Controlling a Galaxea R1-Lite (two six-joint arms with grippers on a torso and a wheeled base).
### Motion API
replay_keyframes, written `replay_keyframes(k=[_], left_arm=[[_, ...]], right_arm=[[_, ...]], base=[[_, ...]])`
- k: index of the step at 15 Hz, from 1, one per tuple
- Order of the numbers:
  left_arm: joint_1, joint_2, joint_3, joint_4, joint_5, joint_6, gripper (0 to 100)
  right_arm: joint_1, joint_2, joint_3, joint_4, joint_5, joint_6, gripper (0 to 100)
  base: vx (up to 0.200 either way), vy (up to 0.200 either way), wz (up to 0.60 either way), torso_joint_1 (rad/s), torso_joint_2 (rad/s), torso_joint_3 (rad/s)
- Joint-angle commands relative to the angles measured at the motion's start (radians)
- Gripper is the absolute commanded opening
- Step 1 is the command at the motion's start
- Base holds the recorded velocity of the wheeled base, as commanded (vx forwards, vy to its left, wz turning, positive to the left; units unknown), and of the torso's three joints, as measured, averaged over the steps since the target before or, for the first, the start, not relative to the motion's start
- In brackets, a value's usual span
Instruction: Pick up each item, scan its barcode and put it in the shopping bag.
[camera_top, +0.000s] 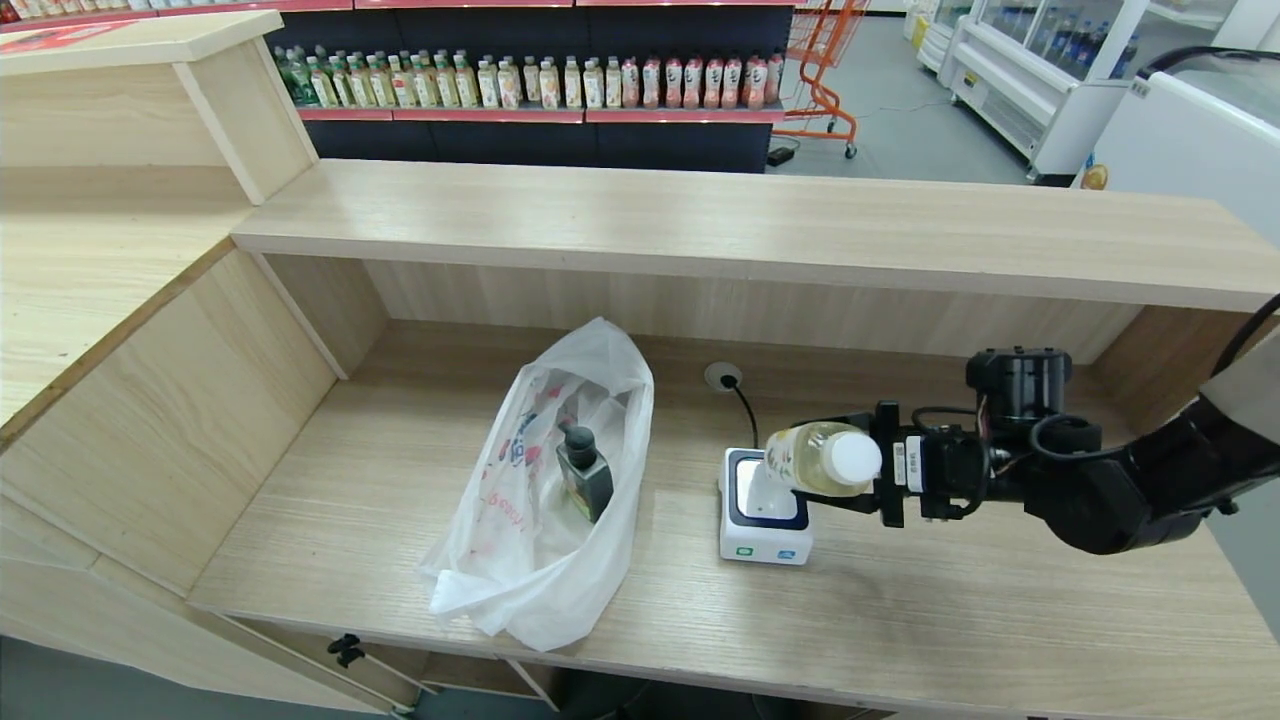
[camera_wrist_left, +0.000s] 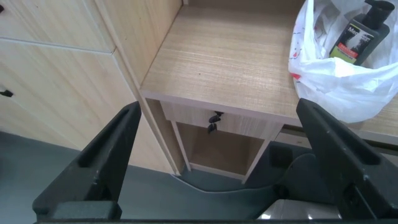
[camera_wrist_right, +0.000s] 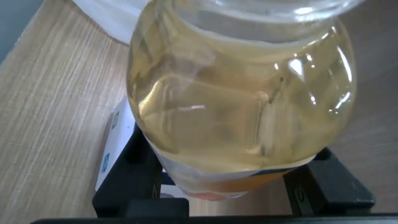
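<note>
One bottle (camera_top: 818, 452) sits clamped in right tool (camera_top: 806, 461), over scanner (camera_top: 764, 523).

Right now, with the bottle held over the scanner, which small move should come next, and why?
Probably roll the bottle slightly so its label faces the window of the scanner. The right gripper holds it on its side just above the scanner, so scanning seems unfinished; the shopping bag lies to the left for afterwards.
</note>
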Motion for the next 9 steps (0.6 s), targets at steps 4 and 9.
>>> replay_keyframes(k=[4, 9], left_arm=[[0.000, 0.000, 0.000, 0.000, 0.000, 0.000, 100], [0.000, 0.000, 0.000, 0.000, 0.000, 0.000, 100]], right_arm=[[0.012, 0.058, -0.004, -0.027, -0.002, -0.007, 0], [0.011, 0.055, -0.006, -0.032, -0.002, -0.009, 0]], base=[[0.000, 0.000, 0.00, 0.000, 0.00, 0.000], [0.000, 0.000, 0.00, 0.000, 0.00, 0.000]])
